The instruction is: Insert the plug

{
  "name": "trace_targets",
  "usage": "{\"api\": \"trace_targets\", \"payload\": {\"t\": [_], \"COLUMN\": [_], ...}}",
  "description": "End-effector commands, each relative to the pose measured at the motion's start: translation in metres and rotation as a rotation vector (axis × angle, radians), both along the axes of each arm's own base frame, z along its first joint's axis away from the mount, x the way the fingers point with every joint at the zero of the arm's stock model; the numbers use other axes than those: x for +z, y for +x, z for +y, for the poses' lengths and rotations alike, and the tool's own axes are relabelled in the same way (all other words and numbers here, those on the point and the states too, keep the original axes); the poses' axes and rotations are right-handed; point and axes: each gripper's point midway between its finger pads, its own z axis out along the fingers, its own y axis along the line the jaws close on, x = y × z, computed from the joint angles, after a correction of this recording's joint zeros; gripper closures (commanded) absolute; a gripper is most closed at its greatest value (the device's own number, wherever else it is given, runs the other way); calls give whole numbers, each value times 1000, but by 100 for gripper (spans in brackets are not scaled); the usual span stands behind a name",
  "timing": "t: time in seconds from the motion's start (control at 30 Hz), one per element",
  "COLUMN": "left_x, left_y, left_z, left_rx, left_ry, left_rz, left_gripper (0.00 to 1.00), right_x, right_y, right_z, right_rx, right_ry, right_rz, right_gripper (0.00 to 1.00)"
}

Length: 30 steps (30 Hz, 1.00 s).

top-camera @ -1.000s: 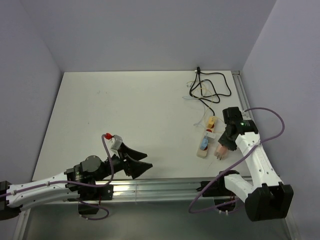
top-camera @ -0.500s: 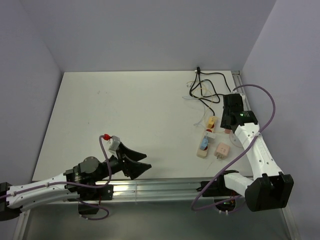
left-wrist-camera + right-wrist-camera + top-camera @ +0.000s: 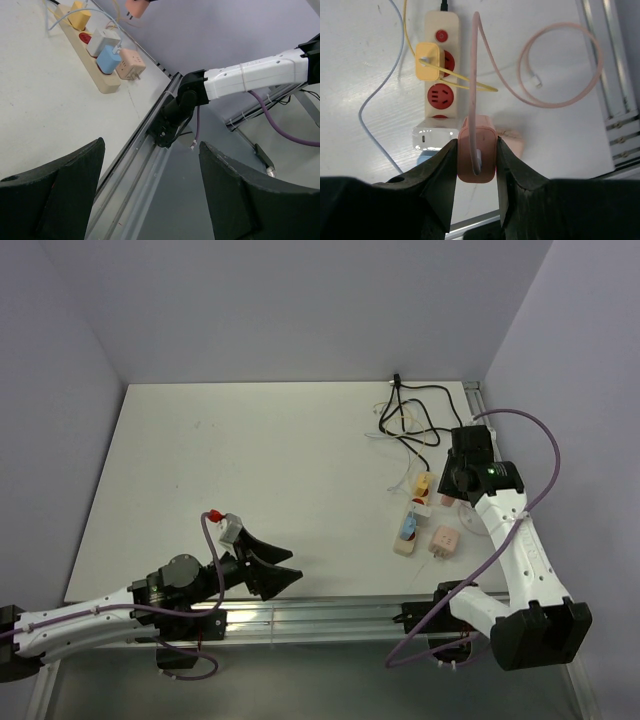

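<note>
My right gripper (image 3: pixel 476 141) is shut on a pink plug (image 3: pixel 477 162), whose pink cable (image 3: pixel 560 65) loops over the table. Beneath it lies the cream power strip (image 3: pixel 440 22) with a free red socket (image 3: pixel 440 94), a yellow plug (image 3: pixel 429 61), a white plug (image 3: pixel 435 139) and a blue one. In the top view the right gripper (image 3: pixel 455 495) hangs just right of the strip (image 3: pixel 403 547). The left wrist view shows the pink plug (image 3: pixel 136 7) in the air, prongs down, above the strip (image 3: pixel 107 85). My left gripper (image 3: pixel 296 563) is open and holds nothing, near the table's front edge.
A pink cube adapter (image 3: pixel 445 540) lies on the table right of the strip's near end. Black and thin pale cables (image 3: pixel 420 415) tangle at the back right. A metal rail (image 3: pixel 320 615) runs along the front edge, and a wall stands close on the right.
My right gripper, still shut on the pink plug, has risen from beside the cube adapter and moved back to hang beside the strip. The left arm has barely shifted.
</note>
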Motion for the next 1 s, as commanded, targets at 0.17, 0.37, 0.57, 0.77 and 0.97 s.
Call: {"api": "trace_targets", "payload": {"t": [0.17, 0.37, 0.57, 0.77, 0.97], "left_x": [5, 9, 7, 7, 7], "left_y": [0, -1, 0, 1, 2], "left_z": [-1, 2, 4, 7, 7], "left_rx": [0, 1, 6, 18, 23], "left_ry": [-27, -37, -32, -29, -23], "left_rz": [3, -13, -20, -34, -40], "left_gripper": [19, 19, 18, 18, 18], "right_x": [-30, -34, -38, -44, -59], "right_y": [-38, -68, -76, -69, -68], "right_z": [13, -16, -30, -31, -16], "right_rx": [-319, -479, -537, -516, -443], "right_ry": [209, 121, 89, 75, 131], "right_rz": [35, 68, 121, 143, 226], "right_gripper": [100, 100, 100, 100, 100]}}
